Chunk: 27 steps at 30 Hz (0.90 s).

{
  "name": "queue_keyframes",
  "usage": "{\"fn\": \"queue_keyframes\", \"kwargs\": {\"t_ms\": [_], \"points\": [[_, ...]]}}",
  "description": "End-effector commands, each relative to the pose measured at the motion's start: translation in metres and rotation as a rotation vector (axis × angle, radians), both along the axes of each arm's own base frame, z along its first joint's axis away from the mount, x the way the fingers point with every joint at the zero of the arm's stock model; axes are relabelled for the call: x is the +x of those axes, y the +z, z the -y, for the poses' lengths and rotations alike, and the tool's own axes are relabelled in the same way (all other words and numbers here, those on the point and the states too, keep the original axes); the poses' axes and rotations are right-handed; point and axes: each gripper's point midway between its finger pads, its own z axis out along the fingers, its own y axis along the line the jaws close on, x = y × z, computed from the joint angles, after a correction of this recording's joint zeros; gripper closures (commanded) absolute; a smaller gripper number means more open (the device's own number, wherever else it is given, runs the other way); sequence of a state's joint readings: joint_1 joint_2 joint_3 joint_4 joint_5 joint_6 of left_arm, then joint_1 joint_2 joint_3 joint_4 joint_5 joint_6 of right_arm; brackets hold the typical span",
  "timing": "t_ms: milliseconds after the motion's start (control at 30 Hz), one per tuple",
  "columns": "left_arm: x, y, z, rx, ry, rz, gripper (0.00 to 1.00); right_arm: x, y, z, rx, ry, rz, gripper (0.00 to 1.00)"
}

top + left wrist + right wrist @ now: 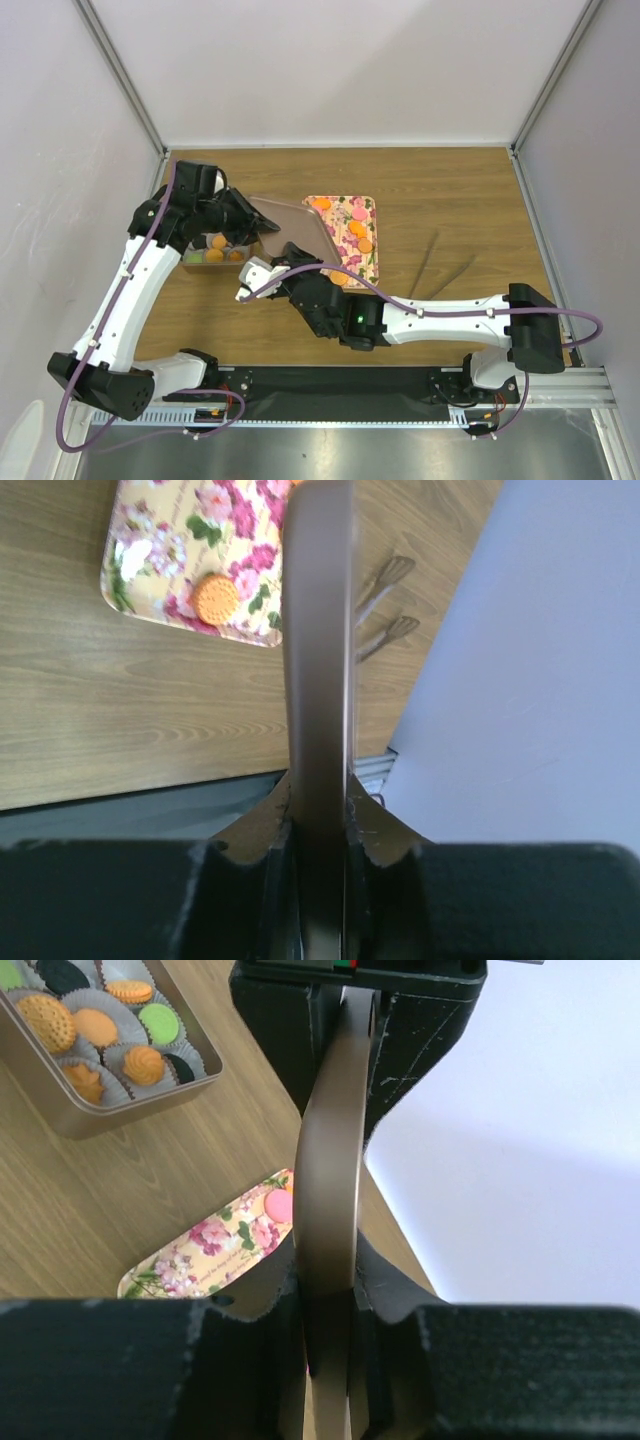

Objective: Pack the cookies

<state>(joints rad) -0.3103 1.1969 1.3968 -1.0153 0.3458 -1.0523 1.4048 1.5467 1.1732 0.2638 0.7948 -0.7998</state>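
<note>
1. Just right of the tin [197, 264], a bronze lid [295, 235] hung off the table, tilted, carried by both arms.
2. Left gripper [250, 215] was clamped on the lid's edge nearest the tin; right gripper [262, 272] was clamped on an adjacent edge. Both wrist views showed the metal pinched edge-on between the fingers.
3. Cookies [95, 1028] sat in paper cups [118, 1062] inside the tin. More lay on the flowered tray [368, 205], right of the tin and not yet packed, e.g. an orange one [215, 597].
4. Risks as I judged them:
   - thin-edge pinch: any mismatch between the arms could twist or drop the lid onto the tin's contents
   - a skewed descent could catch the tin's rim, shove the tin or crush the top cookies
   - closing now would leave the tray cookies out
</note>
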Motion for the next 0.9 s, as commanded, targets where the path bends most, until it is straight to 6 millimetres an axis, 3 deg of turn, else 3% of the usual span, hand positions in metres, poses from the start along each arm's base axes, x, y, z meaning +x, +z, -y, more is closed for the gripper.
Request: {"fn": "queue_keyframes", "kwargs": {"t_ms": [0,67,133,200,300,400,600,733,767,833,867], "points": [[-0.006,0.021,0.005,-0.043,-0.058,0.060,0.77,0.004,0.043,0.002,0.143,-0.036,0.032,1.00],[-0.004,0.024,0.003,-0.042,-0.049,0.078,0.56,0.002,0.045,0.001,0.147,-0.028,0.034,1.00],[-0.002,0.026,0.000,-0.034,-0.034,0.093,0.40,0.002,0.047,0.002,0.151,-0.030,0.033,1.00],[0.001,0.029,-0.002,-0.027,-0.029,0.120,0.32,0.001,0.048,0.002,0.156,-0.027,0.027,1.00],[0.008,0.038,-0.012,0.006,0.013,0.176,0.06,-0.001,0.050,0.004,0.179,-0.021,-0.003,1.00],[0.020,0.052,-0.024,0.025,0.051,0.259,0.00,-0.004,0.047,0.008,0.188,-0.012,-0.053,1.00],[0.043,0.080,-0.055,0.100,0.123,0.411,0.00,-0.004,0.039,0.017,0.218,0.016,-0.219,1.00],[0.056,0.090,-0.097,0.232,0.235,0.495,0.00,0.017,0.032,0.020,0.320,0.045,-0.423,1.00],[0.057,0.093,-0.108,0.268,0.269,0.521,0.00,0.025,0.046,0.020,0.383,0.058,-0.464,1.00],[0.059,0.097,-0.144,0.390,0.406,0.573,0.00,0.047,0.050,0.020,0.514,0.096,-0.623,1.00],[0.060,0.086,-0.154,0.427,0.431,0.569,0.00,0.056,0.053,0.019,0.564,0.117,-0.682,1.00]]}}
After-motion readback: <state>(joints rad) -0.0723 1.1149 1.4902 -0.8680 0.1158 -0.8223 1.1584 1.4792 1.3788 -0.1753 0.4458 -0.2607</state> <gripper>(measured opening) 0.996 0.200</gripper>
